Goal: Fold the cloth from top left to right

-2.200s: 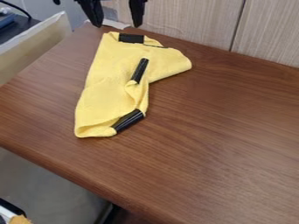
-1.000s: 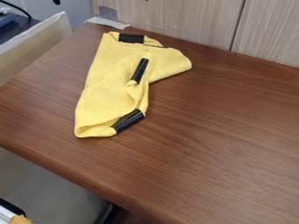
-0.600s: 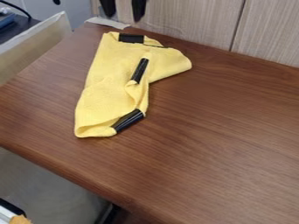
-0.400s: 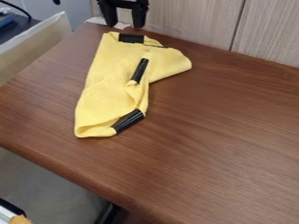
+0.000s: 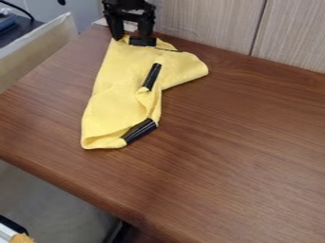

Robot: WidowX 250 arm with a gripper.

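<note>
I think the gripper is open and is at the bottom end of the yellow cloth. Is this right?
Not the bottom end: the camera view shows the gripper at the top end of the yellow cloth. It is open, as you say.

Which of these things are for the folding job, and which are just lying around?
For the job:
- yellow cloth with black patches
- black tool at its top end

Just around:
- dark cable, upper left
- blue object near it
</note>
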